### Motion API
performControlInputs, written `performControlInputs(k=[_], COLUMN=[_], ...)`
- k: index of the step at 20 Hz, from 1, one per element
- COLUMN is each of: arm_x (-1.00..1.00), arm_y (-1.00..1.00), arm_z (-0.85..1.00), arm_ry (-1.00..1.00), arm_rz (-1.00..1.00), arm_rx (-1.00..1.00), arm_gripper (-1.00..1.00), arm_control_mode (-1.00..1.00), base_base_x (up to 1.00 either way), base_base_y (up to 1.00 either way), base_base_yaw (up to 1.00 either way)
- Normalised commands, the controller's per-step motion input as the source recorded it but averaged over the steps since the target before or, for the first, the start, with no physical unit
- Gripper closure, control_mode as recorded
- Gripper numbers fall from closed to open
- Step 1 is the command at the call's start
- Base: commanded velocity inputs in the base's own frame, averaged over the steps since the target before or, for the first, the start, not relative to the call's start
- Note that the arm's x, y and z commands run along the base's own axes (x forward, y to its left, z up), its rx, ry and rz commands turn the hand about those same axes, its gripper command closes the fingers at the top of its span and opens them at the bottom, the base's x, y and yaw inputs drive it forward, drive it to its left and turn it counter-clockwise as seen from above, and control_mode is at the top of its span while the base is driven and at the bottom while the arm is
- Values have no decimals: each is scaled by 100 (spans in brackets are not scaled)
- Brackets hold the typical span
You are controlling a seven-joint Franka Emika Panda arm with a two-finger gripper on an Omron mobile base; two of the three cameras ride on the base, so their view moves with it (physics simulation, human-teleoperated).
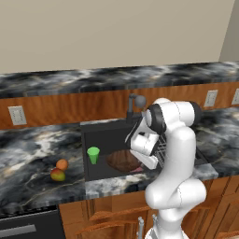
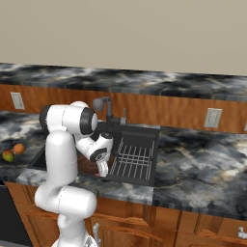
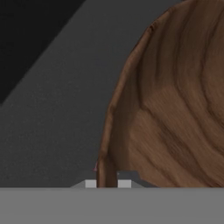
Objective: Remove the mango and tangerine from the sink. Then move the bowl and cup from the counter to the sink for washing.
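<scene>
The brown wooden bowl (image 1: pixel 122 161) is down in the black sink (image 1: pixel 105 135), with its grained inside (image 3: pixel 175 113) close up in the hand view. My gripper (image 3: pixel 107 183) is shut on the bowl's rim, which runs between the two fingertips. In the base views the gripper (image 1: pixel 139 168) (image 2: pixel 102 170) reaches down into the basin at the bowl's near right edge. The green cup (image 1: pixel 93 154) stands upright in the sink by its left wall. On the counter left of the sink, the mango (image 1: pixel 57 175) (image 2: pixel 7 155) and the tangerine (image 1: pixel 62 164) (image 2: pixel 19 148) lie side by side.
A dark faucet (image 1: pixel 134 103) (image 2: pixel 103 107) rises behind the basin. The wire rack (image 2: pixel 132 157) fills the sink's right side. Marble counter (image 2: pixel 202 159) stretches to both sides, under a wood backsplash with wall outlets (image 1: pixel 17 115) (image 2: pixel 212 117).
</scene>
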Motion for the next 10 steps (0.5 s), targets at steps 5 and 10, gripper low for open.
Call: performControlInputs(k=[5,10], arm_x=[7,3], arm_y=[0,0], arm_z=[-11,-16], arm_ry=[0,0], arm_rz=[1,0], arm_rx=[0,0], arm_gripper=[100,100], arm_control_mode=[-100,-100], base_base_x=[0,0], base_base_y=[0,0], base_base_yaw=[0,0])
